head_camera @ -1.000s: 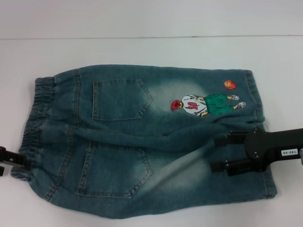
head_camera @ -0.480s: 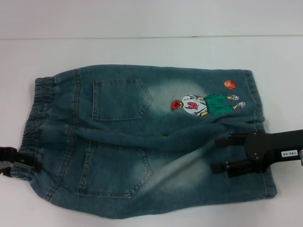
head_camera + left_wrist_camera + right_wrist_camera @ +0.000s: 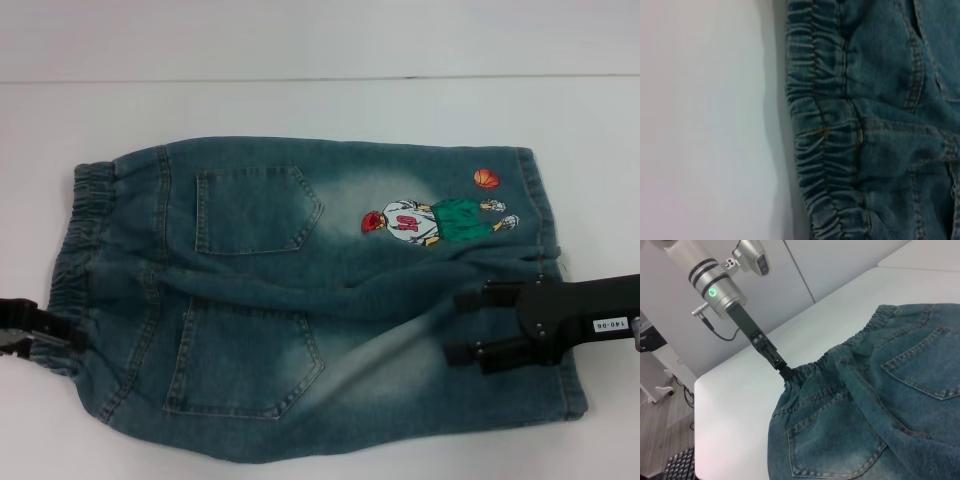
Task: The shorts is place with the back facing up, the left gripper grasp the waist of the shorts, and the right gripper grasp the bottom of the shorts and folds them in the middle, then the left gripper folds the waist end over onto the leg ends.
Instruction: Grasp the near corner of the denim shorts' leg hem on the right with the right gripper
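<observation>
you can't see the left hand point(image 3: 45, 335) whole in the head view: the picture's edge cuts it off, and its tips sit against the gathered waistband of the shorts point(image 3: 300, 300), so its grip is unclear. in the left wrist view that hand's own fingers don't show. the right hand point(image 3: 462, 325) shows two spread fingers above the leg end; its arm runs past the edge. the shorts' near hem isn't cropped.

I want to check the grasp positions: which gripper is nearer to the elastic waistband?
Left. The left gripper is at the waistband edge; the right gripper is over the leg end, far from it.
</observation>
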